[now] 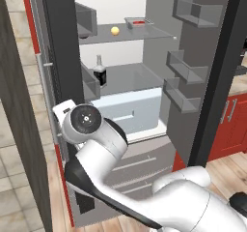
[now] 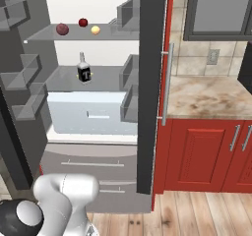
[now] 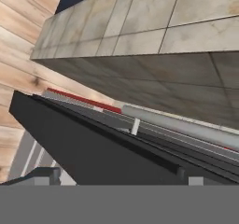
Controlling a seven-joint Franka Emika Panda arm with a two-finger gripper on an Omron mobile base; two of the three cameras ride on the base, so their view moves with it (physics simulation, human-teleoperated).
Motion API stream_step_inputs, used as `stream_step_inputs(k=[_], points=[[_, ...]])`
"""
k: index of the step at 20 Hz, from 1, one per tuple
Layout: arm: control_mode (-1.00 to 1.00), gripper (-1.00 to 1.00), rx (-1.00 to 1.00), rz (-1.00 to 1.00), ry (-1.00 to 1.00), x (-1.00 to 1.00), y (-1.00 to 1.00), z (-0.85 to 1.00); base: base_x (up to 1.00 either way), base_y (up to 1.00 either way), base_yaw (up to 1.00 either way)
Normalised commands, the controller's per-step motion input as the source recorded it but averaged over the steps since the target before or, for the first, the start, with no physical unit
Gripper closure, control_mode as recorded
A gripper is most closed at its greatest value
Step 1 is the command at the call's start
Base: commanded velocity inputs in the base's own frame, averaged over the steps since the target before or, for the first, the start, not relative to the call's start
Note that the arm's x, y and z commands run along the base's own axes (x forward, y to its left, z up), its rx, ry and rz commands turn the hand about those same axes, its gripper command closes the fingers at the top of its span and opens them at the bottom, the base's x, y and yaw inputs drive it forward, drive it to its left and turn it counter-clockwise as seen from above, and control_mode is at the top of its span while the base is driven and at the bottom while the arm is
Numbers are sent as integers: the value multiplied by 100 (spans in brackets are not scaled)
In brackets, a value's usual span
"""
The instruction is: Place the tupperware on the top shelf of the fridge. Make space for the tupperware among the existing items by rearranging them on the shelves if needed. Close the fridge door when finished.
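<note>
Left base view looks into the open fridge (image 1: 144,81): the tupperware (image 1: 139,22), a small clear tub with red food in it, sits toward the right end of the top shelf (image 1: 159,33), with an orange-yellow ball (image 1: 115,30) apart from it on the same translucent panel. One shelf lower, a clear bottle with a black label (image 1: 100,71) stands upright near the left side, above a pale drawer (image 1: 130,111). Boxy grey door bins (image 1: 183,66) step down the inside of the right door. The left door (image 1: 58,57) stands swung out close to the arm, its bar handle (image 1: 46,95) between the white elbow and the tiled wall (image 1: 14,129).

The arm is folded low, its dark-capped joint (image 1: 86,120) pressed up near the left door's edge, the forearm running down toward the base. The gripper is at the bottom edge of the hand view, and I cannot tell whether its fingers are apart or together; ahead of it lie the door's dark edge and a round grey handle bar on a short post, beside marbled tile and wood flooring.

The right base view shows a dark red round fruit (image 2: 62,29) and a smaller red one (image 2: 83,22) on the top shelf beside the ball, and red cabinets (image 2: 202,156) under a mottled stone counter (image 2: 206,97).
</note>
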Motion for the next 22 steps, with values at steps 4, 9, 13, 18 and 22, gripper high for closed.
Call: stream_step_inputs(k=[4, 9, 13, 18, 22], points=[[-100, -100, 0, 0, -2, 43, 36, 0, 0, 0, 0], [-100, -100, 0, -7, -1, 46, 7, 0, 0, 0, 0], [-100, -100, 0, -7, 0, 53, 4, 0, 0, 0, 0], [-100, -100, 0, -7, 0, 54, 12, 0, 0, 0, 0], [-100, -100, -1, -33, 0, 4, -22, 0, 0, 0, 0]])
